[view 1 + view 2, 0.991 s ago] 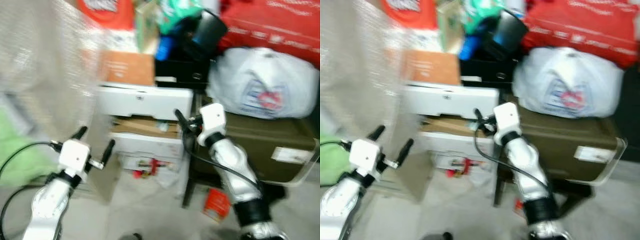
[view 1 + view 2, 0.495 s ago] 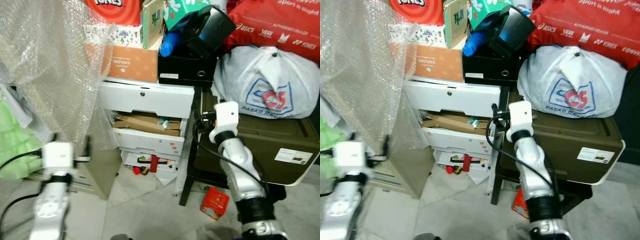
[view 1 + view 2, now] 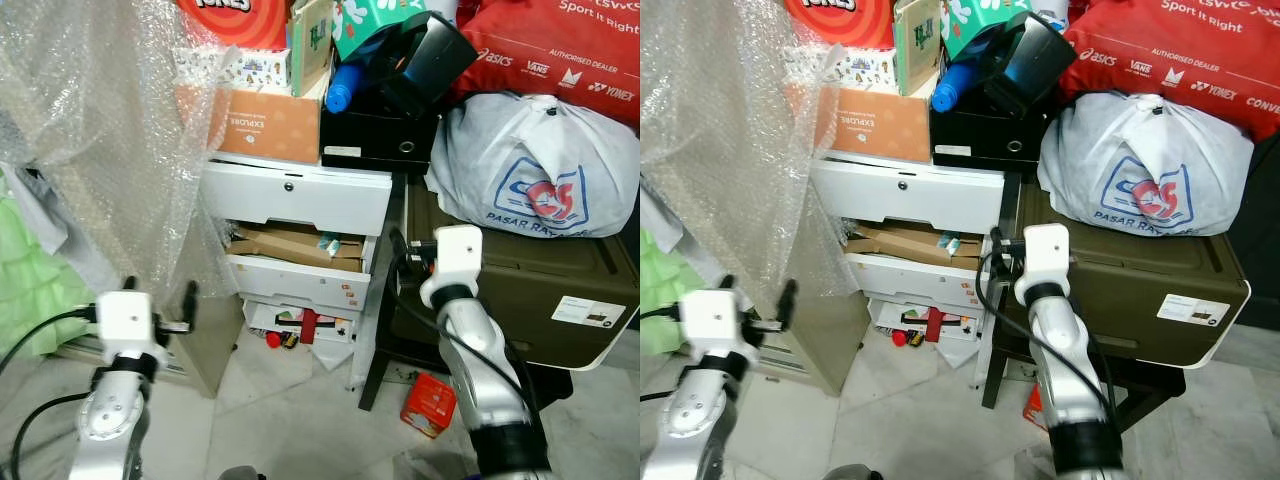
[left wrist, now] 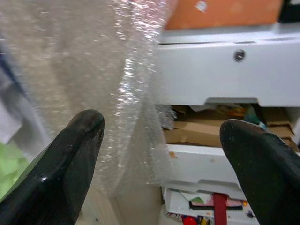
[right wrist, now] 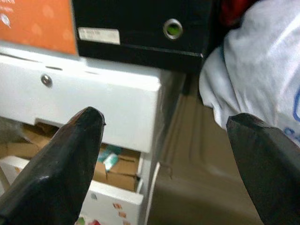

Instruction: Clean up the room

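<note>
left tool (image 3: 158, 300): fingers spread wide, empty; hovering low in front of the white drawer unit (image 3: 300, 195), on its bubble-wrap side.
right tool (image 5: 164, 154): fingers wide apart, empty; raised at the drawer unit's right edge, aimed at the gap between unit and olive case (image 3: 520, 290).
step in hand: judged as approach/scan, no target committed yet; nothing gripped.
floor clutter: small red box (image 3: 429, 404) on the floor right of the drawer unit, under the dark stand; red bits (image 3: 290, 335) spill at the unit's foot. Likely first picks.
how to do it: pick loose floor items one at a time, come down from above, close only once the fingers straddle the item.
middle drawer (image 3: 295, 250): hanging open, cardboard jutting out; front edge sits in the reach path.
bubble wrap (image 3: 100, 130): drapes left of the unit, just beside the left tool; snag risk.
open room: bare floor directly in front of the unit; tight to its right.
white bag (image 3: 530, 170): up on the olive case, right of the unit.
top stack (image 3: 380, 60): piled boxes above the unit, tilted; avoid bumping.
</note>
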Robot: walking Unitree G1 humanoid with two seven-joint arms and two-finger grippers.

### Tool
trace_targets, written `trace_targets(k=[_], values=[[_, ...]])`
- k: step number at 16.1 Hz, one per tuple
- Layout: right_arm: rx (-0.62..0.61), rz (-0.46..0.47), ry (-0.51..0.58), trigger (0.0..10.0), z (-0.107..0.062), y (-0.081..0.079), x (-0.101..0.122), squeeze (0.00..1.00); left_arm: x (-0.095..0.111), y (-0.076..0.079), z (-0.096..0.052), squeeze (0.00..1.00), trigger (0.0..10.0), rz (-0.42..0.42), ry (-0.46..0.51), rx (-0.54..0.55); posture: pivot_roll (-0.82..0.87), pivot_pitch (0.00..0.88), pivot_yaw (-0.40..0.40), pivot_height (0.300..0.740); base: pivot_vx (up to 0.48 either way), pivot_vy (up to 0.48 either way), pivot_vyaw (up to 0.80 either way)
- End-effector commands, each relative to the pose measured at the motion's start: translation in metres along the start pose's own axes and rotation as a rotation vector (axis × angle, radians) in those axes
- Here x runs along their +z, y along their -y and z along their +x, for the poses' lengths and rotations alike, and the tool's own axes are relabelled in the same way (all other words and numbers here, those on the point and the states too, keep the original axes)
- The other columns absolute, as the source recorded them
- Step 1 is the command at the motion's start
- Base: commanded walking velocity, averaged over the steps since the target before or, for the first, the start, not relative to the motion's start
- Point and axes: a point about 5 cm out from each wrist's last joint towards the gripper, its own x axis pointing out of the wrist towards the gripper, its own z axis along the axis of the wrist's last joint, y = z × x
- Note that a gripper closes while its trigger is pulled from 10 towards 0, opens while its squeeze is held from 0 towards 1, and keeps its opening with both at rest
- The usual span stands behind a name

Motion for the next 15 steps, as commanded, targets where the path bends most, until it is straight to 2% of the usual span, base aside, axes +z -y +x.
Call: trace_targets(k=[1, 2, 4, 5, 7, 8, 11, 15], values=[[0.005, -0.016, 0.015, 10.0, -0.002, -0.002, 0.005, 0.00, 0.008, -0.002, 0.009, 0.00, 10.0, -0.004, 0.020, -0.036, -0.09, 0.000, 0.017, 0.740, 0.000, 0.000, 0.00], [0.008, -0.036, 0.031, 10.0, -0.001, -0.002, 0.007, 0.00, 0.010, -0.002, 0.012, 0.00, 10.0, 0.004, 0.014, -0.050, -0.10, 0.000, 0.024, 0.740, 0.000, 0.000, 0.00], [-0.030, -0.054, 0.036, 10.0, 0.005, 0.014, 0.011, 0.00, 0.012, 0.005, 0.014, 0.00, 10.0, -0.043, 0.019, -0.067, -0.10, 0.000, 0.026, 0.740, 0.000, 0.000, 0.00], [-0.035, -0.060, 0.036, 10.0, 0.006, 0.017, 0.012, 0.00, 0.013, 0.011, 0.011, 0.00, 10.0, -0.090, 0.027, -0.083, -0.09, 0.000, 0.029, 0.740, 0.000, 0.000, 0.00], [-0.064, -0.051, 0.014, 10.0, 0.007, 0.020, 0.008, 0.00, 0.010, 0.014, 0.003, 0.00, 10.0, -0.066, 0.041, -0.073, -0.09, 0.000, 0.044, 0.740, 0.000, 0.000, 0.80], [-0.065, -0.036, 0.032, 10.0, 0.009, 0.013, 0.013, 0.00, 0.009, 0.011, 0.001, 0.00, 10.0, -0.094, 0.046, -0.045, -0.10, 0.000, 0.049, 0.740, 0.000, 0.000, 0.80], [-0.007, -0.011, 0.044, 10.0, 0.012, -0.001, 0.018, 0.00, 0.016, 0.005, 0.009, 0.00, 10.0, -0.084, 0.074, 0.015, -0.09, 0.000, 0.030, 0.740, 0.000, 0.000, 0.80], [0.069, 0.011, 0.051, 10.0, 0.016, -0.015, 0.021, 0.00, 0.023, 0.000, 0.009, 0.00, 10.0, -0.082, 0.102, 0.088, -0.07, 0.004, 0.013, 0.740, 0.000, 0.000, 0.80]])
